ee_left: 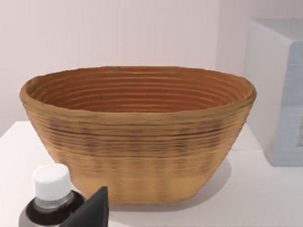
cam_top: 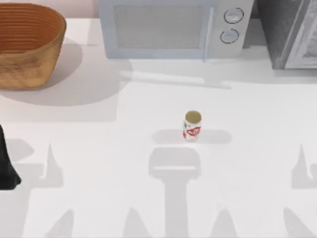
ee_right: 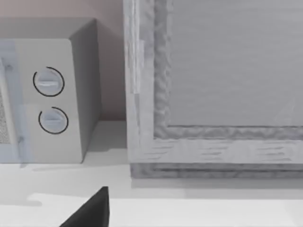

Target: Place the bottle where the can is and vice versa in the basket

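Top view of a white table (cam_top: 257,99) with the woven basket (cam_top: 27,47) at the far left corner and a microwave (cam_top: 171,27) along the far edge. A red-and-white can (cam_top: 192,126) stands upright near the table's middle, well apart from the basket. The left arm (cam_top: 6,166) sits at the left edge. In the left wrist view a bottle (ee_left: 51,196) with a white cap stands close beside a dark finger (ee_left: 90,212) of the left gripper, facing the basket; whether the jaws clamp it cannot be told. The visible upper inner wall of the basket (ee_left: 142,92) is bare; its floor is hidden. The bottle is probably being brought toward the basket. The right gripper's finger (ee_right: 90,210) points at the microwave and a grey cabinet (ee_right: 218,85); its opening cannot be told either.
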